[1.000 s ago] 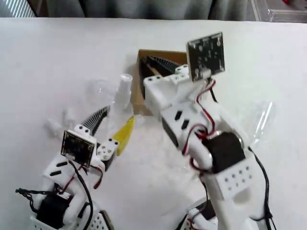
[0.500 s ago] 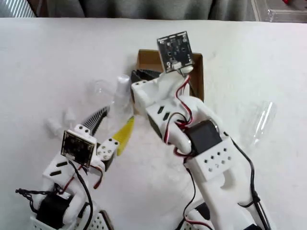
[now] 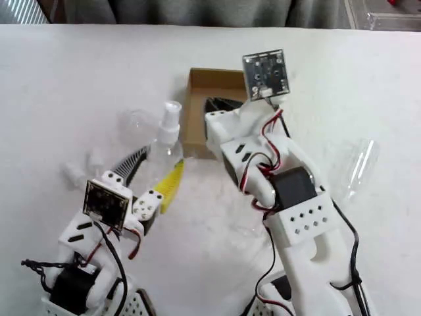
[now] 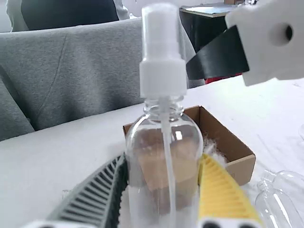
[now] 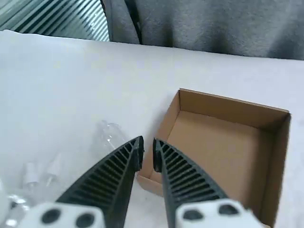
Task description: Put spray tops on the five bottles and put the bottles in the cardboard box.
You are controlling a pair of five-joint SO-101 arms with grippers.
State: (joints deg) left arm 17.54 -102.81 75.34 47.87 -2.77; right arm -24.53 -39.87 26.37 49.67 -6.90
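The left hand (image 3: 161,164) sits nearest, low over the white tabletop (image 3: 79,72); its grey and yellow fingers are clamped on the body of a clear bottle (image 4: 161,152), one on each side; the bottle stands upright and carries a white spray top (image 4: 161,52), with the thin tube running down inside it; whether its base touches the tabletop cannot be told. To the left of this hand two loose spray tops (image 3: 71,172) (image 3: 95,160) lie close together on the tabletop; a little farther off a bare clear bottle (image 3: 135,122) lies on its side. The held bottle stands just beside the left wall of the cardboard box (image 5: 223,142), outside it; the box is open and shows a plain brown floor. The right hand (image 5: 147,142) hangs over the near edge of the box; its two black ribbed fingers are drawn almost together, with a thin slit between them and nothing in it. Well off to the right, another clear bottle (image 3: 358,164) lies on the tabletop.
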